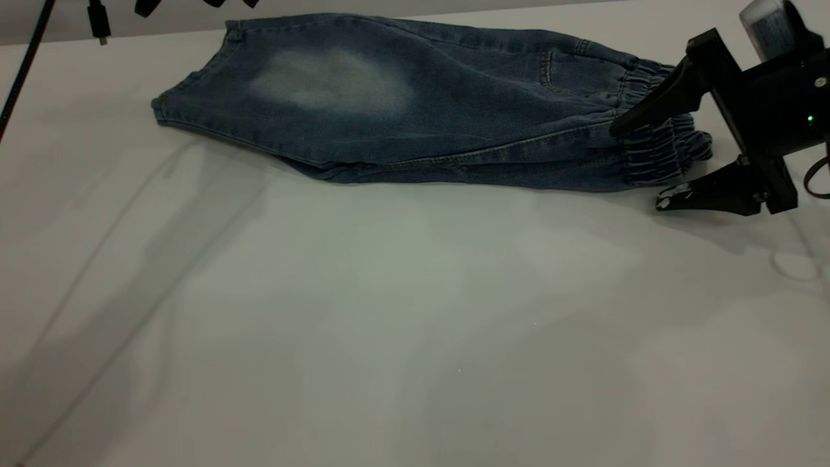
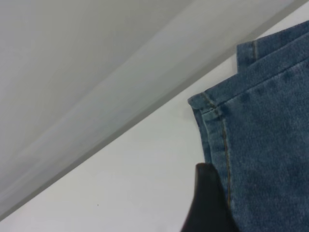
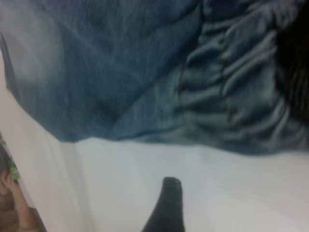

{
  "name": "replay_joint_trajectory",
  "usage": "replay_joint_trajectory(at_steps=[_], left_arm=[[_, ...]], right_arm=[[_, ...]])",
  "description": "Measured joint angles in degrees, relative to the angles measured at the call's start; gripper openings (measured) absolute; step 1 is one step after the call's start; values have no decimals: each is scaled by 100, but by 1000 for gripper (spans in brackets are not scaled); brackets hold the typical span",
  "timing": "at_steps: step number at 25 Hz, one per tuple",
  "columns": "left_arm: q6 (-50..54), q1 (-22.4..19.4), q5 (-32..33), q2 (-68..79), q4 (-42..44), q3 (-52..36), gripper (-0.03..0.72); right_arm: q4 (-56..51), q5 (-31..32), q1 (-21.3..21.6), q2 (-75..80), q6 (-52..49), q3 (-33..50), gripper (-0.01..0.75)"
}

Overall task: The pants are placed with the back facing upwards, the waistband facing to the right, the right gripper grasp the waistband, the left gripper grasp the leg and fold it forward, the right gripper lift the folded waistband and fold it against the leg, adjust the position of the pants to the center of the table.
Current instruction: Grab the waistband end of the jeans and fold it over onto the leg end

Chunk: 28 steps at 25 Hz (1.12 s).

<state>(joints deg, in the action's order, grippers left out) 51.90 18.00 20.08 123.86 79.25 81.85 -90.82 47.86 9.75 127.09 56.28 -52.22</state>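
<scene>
Blue denim pants (image 1: 415,110) lie folded lengthwise along the far side of the white table (image 1: 415,337), leg hem at the left and elastic waistband (image 1: 655,139) at the right. My right gripper (image 1: 637,166) is open and straddles the waistband, with one finger over the elastic and the other low on the table in front of it. The right wrist view shows the gathered waistband (image 3: 231,92) past one dark fingertip (image 3: 169,193). My left gripper (image 1: 198,4) hangs open above the leg end, barely in view. One of its fingers (image 2: 207,203) sits beside the leg hem (image 2: 217,121).
A black cable (image 1: 26,65) and a dangling plug (image 1: 97,23) hang at the far left. A person's hand (image 3: 12,193) shows at the edge of the right wrist view. Bare tabletop stretches in front of the pants.
</scene>
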Motion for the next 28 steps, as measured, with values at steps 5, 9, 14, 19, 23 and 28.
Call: replay_joint_trajectory(at_steps=[5,9,14,19,23,28], left_arm=[[0,0,0,0,0,0,454],[0,0,0,0,5,0,454],[0,0,-25,0,5,0,454],[-11,0,-25,0,5,0,454],[-7,0,-25,0,0,0,454],[-7,0,-19,0,0,0,454]], right_arm=[[-90,119,4,311,-5,-260,618],[-141,20,4,372,-5,-415,612],[-513,-153,16,378,52,-475,608],[-845,-11,112,389,156,-475,601],[-922,348,187,389,406,-475,599],[-917,151,235,389,140,-475,596]])
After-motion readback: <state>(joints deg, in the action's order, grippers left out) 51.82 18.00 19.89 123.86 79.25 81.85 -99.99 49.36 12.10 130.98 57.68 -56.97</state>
